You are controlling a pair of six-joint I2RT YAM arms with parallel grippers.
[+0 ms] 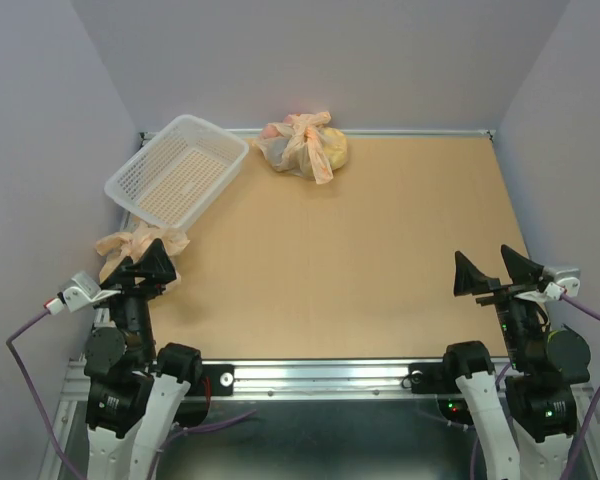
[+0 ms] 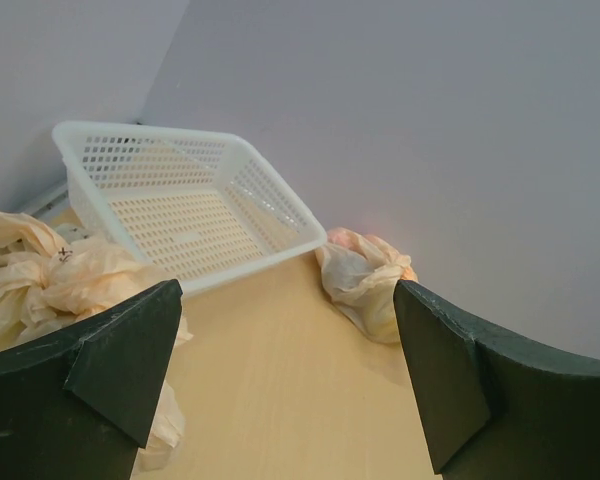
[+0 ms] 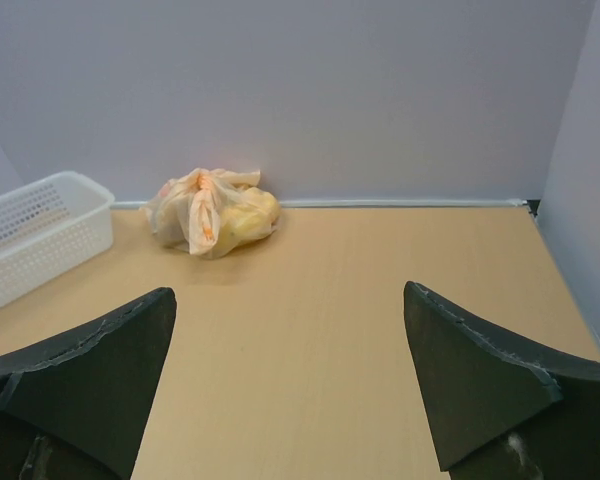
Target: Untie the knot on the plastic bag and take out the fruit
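Your left gripper point(image 1: 145, 258) hangs high over the desk point(image 1: 350, 260) at its left edge, near the front corner, with its jaws wide apart and nothing between them. The plastic bag point(image 1: 130, 242) lies crumpled just beyond those fingers, tight to the left edge; in your left wrist view it point(image 2: 40, 285) sits partly behind the left finger, and you cannot pick out its knot clearly. A white basket point(image 1: 195, 120) sits just past the bag, in the far left corner. A second peach bag point(image 1: 305, 148), bulging with something yellow, rests at the far edge, right of the basket. Your right gripper point(image 1: 482, 255) hovers by the right edge, jaws equally wide, holding nothing
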